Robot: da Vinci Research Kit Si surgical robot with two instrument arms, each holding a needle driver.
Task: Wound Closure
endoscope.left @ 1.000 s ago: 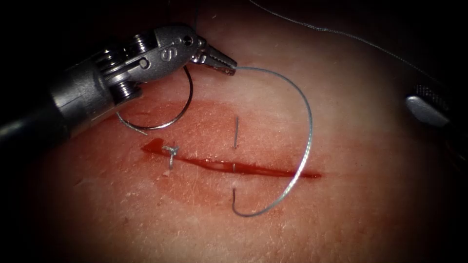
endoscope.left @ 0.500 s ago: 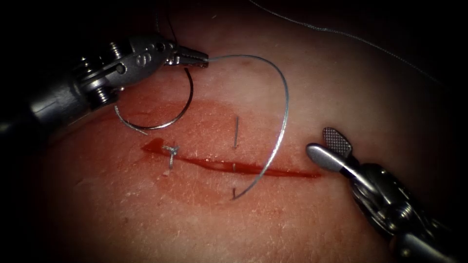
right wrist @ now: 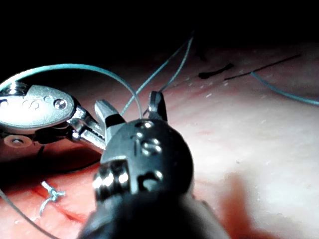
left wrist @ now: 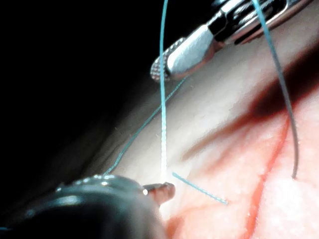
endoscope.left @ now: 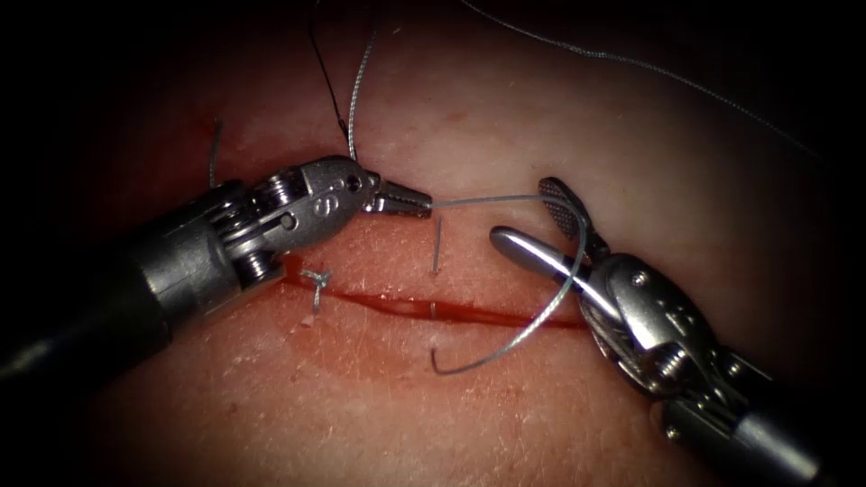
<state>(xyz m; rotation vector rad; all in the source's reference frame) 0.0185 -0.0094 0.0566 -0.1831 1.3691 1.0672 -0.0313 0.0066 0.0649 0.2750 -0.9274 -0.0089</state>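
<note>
The cut (endoscope.left: pixel 487 315) runs across the tissue (endoscope.left: pixel 469 424), wet with red fluid. My left tool (endoscope.left: pixel 413 203) is above the cut, jaws shut on the thread (endoscope.left: pixel 487 199). From there the thread arcs right, passes between the open jaws of my right tool (endoscope.left: pixel 541 225) and dips into the tissue below the cut at its entry point (endoscope.left: pixel 434 362). The right tool holds nothing. A thin grey sliver (endoscope.left: pixel 214 153) left of the left tool is thread; the needle is mostly hidden behind that tool. In the left wrist view the thread (left wrist: pixel 163 99) rises from my jaw tip (left wrist: pixel 162 191).
A knotted stitch (endoscope.left: pixel 316 280) sits at the cut's left end, and a short thread tail (endoscope.left: pixel 436 248) stands above its middle. More thread (endoscope.left: pixel 631 63) trails across the far tissue. The right wrist view shows my open right tool (right wrist: pixel 128 101) beside the left tool (right wrist: pixel 35 107).
The left tool swung left, then came down and right toward the cut, keeping the thread. The right tool came in from the right, and its open jaws now straddle the thread loop.
</note>
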